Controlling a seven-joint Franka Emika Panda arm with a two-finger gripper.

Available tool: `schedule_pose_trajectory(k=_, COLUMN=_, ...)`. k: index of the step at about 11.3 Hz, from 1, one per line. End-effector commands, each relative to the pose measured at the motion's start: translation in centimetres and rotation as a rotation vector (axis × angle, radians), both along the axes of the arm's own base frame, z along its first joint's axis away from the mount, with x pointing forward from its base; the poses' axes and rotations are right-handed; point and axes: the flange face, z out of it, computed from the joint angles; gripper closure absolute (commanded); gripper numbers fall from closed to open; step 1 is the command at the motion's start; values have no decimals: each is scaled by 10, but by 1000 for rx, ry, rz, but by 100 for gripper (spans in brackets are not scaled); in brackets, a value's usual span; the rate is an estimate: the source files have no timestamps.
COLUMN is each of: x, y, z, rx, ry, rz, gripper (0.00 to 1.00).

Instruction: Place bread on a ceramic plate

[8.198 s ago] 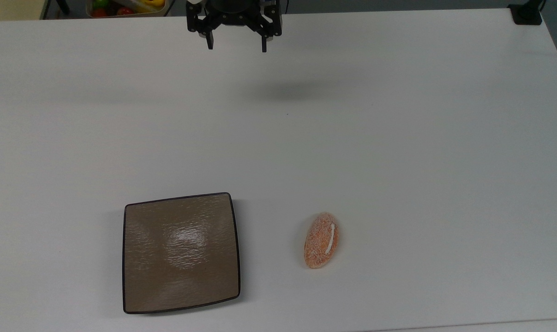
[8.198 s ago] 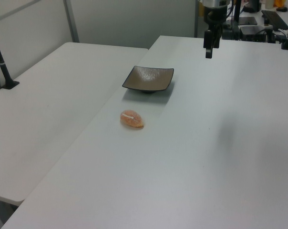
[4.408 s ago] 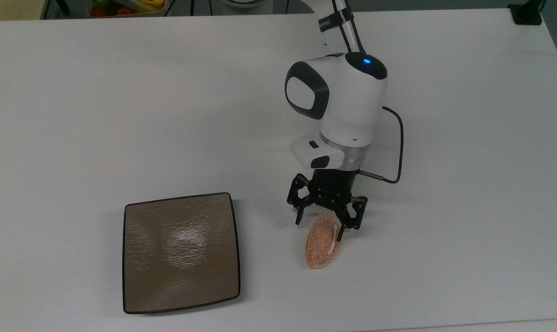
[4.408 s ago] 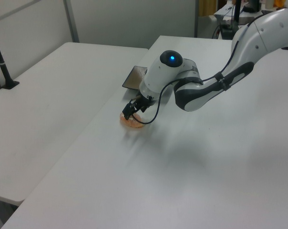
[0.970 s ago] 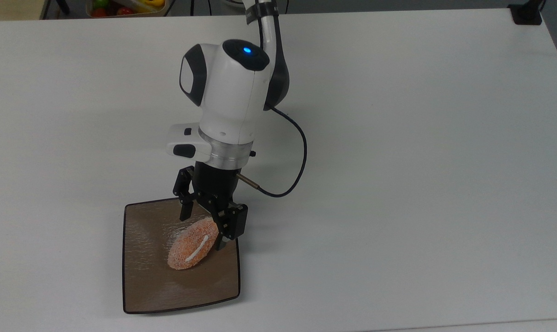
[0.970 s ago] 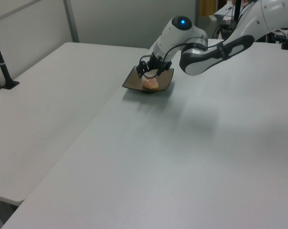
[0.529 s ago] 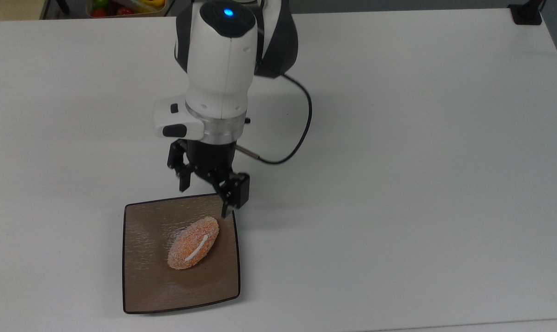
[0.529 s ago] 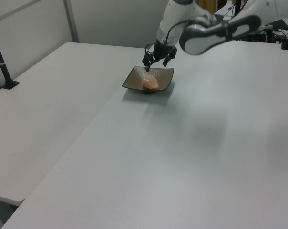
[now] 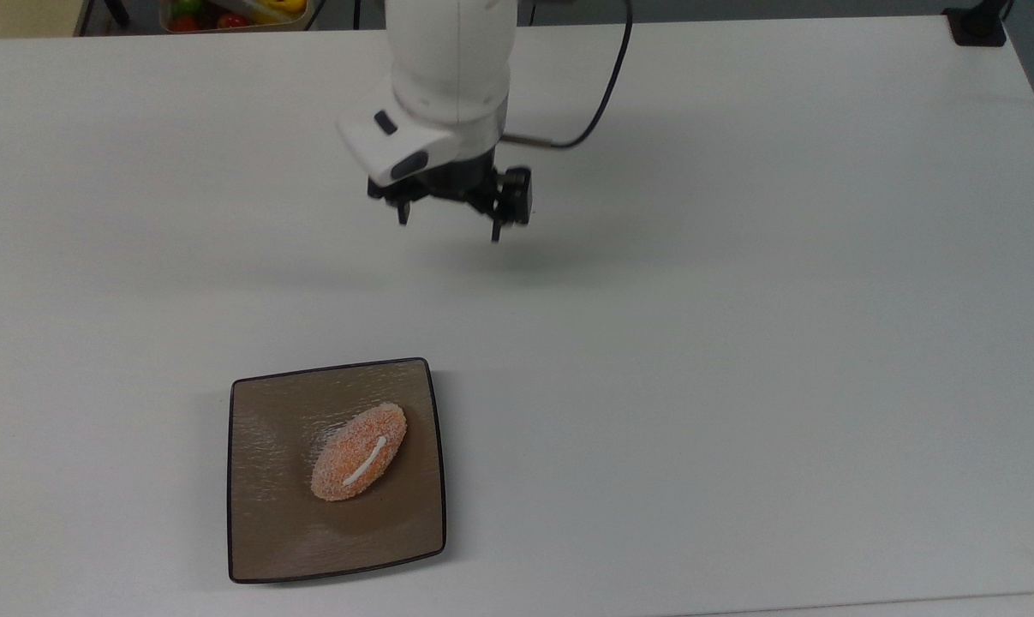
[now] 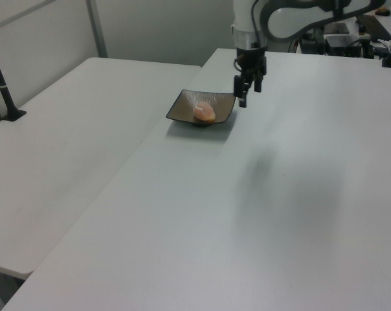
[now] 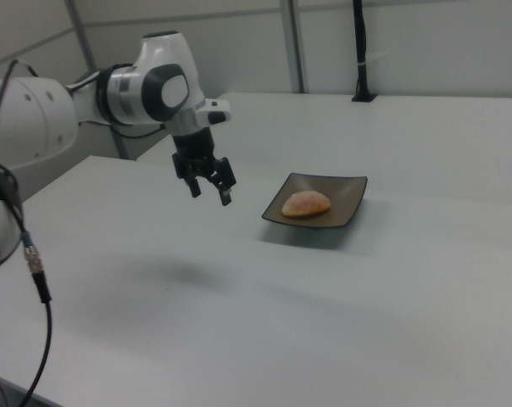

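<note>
the gripper [image 9: 450, 224] is hanging in the air above the white table [image 9: 739, 343], its two black fingers spread apart and gripping nothing. it is sitting well apart from the plate [image 9: 259, 531], toward the top view's upper edge. the bread [image 9: 359, 452] is lying on the plate near its middle, tilted diagonally, its thin white stripe facing up. half a second ago the gripper was hovering just over the plate's far edge; it is now pulling up and away, while the bread is staying where it was.
</note>
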Motion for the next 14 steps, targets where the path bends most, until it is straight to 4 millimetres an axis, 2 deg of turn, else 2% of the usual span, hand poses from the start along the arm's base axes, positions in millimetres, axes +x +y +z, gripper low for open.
schedule_pose_trajectory(k=1, x=-56, y=-16, z=31, rx=45, ry=20, rz=103, gripper=0)
schedule_pose_trajectory(k=2, x=-60, y=-27, z=48, rx=89, ry=-10, rz=95, gripper=0)
schedule_pose_trajectory(k=3, x=-64, y=-46, z=62, rx=108, ry=-32, rz=55, gripper=0)
schedule_pose_trajectory(k=4, x=-71, y=-51, z=68, rx=105, ry=-37, rz=48, gripper=0)
schedule_pose_trajectory(k=6, x=-82, y=-53, z=68, rx=100, ry=-26, rz=48, gripper=0)
schedule_pose_trajectory(k=14, x=-80, y=-57, z=66, rx=91, ry=-30, rz=46, gripper=0)
